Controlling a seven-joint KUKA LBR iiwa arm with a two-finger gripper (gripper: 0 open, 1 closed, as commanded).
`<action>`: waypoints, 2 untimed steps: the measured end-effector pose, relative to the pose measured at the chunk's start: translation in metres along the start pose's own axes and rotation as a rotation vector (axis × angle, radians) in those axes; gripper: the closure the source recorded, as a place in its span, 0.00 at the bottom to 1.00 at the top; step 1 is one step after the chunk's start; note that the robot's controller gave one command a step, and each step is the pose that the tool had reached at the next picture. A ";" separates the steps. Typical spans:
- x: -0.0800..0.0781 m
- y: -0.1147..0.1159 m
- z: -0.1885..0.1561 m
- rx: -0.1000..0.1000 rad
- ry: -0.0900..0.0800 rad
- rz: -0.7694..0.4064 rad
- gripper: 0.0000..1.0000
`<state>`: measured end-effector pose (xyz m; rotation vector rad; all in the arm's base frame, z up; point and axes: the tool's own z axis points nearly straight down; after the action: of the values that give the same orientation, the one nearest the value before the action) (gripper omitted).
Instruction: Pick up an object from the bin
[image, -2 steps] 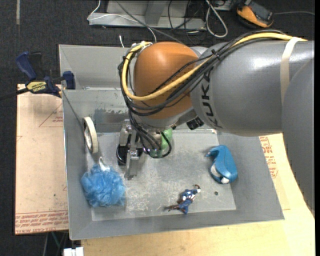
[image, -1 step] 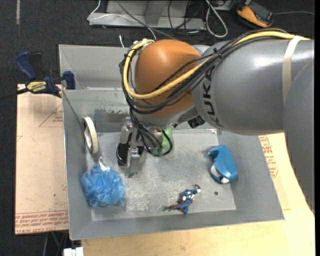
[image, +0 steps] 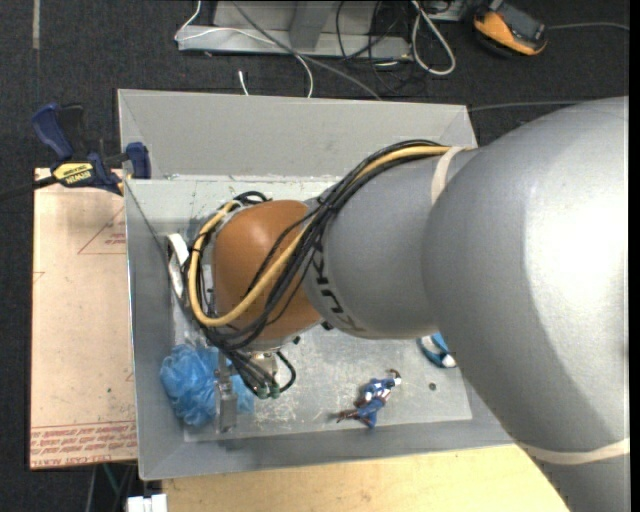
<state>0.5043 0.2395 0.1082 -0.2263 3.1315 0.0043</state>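
My gripper (image: 230, 398) is low in the bin's front left corner, under the arm's orange cover. It stands right against a crumpled blue fuzzy cloth-like thing (image: 190, 385), which lies on the bin floor just to its left. Whether it touches or holds that blue thing cannot be made out. A small blue and red toy figure (image: 370, 401) lies on the floor near the front wall, well to the gripper's right.
A small blue and white thing (image: 437, 350) peeks out from under the arm at the right. A white thing (image: 178, 262) lies by the left wall. The arm and its orange cover with cables hide most of the bin's middle and back.
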 end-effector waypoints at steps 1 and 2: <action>0.009 -0.003 -0.051 0.000 -0.007 -0.337 0.00; 0.002 0.012 0.009 -0.002 0.005 -0.139 0.00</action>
<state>0.5010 0.2512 0.0996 -0.4433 3.1133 0.0063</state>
